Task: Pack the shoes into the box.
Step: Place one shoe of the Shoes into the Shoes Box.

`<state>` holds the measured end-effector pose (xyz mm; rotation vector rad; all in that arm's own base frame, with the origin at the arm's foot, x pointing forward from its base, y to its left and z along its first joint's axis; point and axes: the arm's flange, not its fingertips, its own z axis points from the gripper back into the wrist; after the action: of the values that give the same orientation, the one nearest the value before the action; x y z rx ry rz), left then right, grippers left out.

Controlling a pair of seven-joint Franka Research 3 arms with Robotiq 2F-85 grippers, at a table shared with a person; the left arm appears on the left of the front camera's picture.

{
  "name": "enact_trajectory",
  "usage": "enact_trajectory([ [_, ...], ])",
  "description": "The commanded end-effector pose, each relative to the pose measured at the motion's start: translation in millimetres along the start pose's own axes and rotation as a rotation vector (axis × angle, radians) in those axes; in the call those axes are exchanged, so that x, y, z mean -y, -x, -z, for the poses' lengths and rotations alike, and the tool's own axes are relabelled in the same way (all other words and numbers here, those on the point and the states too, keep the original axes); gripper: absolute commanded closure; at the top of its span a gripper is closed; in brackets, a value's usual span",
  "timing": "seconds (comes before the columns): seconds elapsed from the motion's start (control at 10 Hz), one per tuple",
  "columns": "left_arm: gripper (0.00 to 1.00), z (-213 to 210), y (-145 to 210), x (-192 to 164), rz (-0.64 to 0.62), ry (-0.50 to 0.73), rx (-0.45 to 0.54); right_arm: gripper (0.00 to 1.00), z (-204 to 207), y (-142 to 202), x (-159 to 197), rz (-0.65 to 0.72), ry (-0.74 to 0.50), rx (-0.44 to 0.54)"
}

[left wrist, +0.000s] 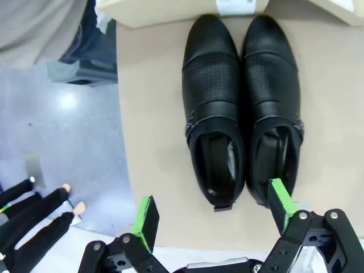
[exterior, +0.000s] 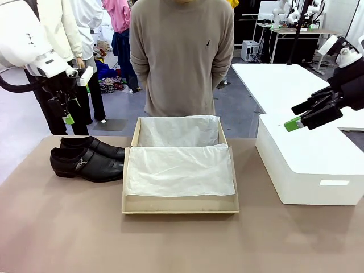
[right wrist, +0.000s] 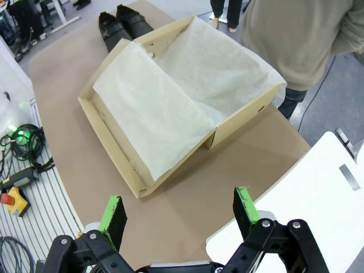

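The two black shoes (exterior: 86,160) lie side by side on the table's left, toes toward the open cardboard box (exterior: 179,206) in the middle. White tissue paper (exterior: 179,168) lines the box and its raised lid. My left gripper (exterior: 64,112) hangs open above the shoes; in its wrist view the shoes (left wrist: 242,108) lie just beyond the open left gripper (left wrist: 213,213), heels nearest. My right gripper (exterior: 296,115) is open and holds nothing, high over the white block; its wrist view looks down past the open right gripper (right wrist: 180,213) onto the box (right wrist: 105,142) and shoes (right wrist: 122,23).
A large white block (exterior: 310,165) takes up the table's right side, close to the box. A person (exterior: 182,57) stands at the far edge behind the box, arms behind the back. Bare brown table (exterior: 62,233) stretches in front of the shoes and box.
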<state>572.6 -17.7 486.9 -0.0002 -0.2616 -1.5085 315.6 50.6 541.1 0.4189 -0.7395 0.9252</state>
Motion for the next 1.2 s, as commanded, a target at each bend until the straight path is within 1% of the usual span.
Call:
enact_trajectory([
  [0.0, 0.0, 10.8, 7.9, -16.3, 0.039, 0.006, -0.035, 0.0, 1.4, -1.3, 1.0, -0.008, -0.01, 0.014],
  [0.2, 0.0, 26.9, 13.2, -25.1, 0.037, 0.013, -0.047, 0.0, 1.4, -1.3, 1.0, -0.008, -0.01, 0.014],
  [0.5, 0.0, 44.7, 18.8, -23.9, 0.014, 0.03, -0.047, 0.0, 1.4, -1.3, 1.0, -0.008, -0.01, 0.014],
  [0.7, 0.0, 43.8, 18.2, -20.8, -0.003, 0.038, -0.047, 0.0, 1.4, -1.3, 1.0, -0.008, -0.01, 0.014],
  [1.1, 0.0, 47.6, 17.6, -23.3, 0.004, 0.044, -0.04, 0.0, 1.4, -1.3, 1.0, -0.008, -0.01, 0.014],
])
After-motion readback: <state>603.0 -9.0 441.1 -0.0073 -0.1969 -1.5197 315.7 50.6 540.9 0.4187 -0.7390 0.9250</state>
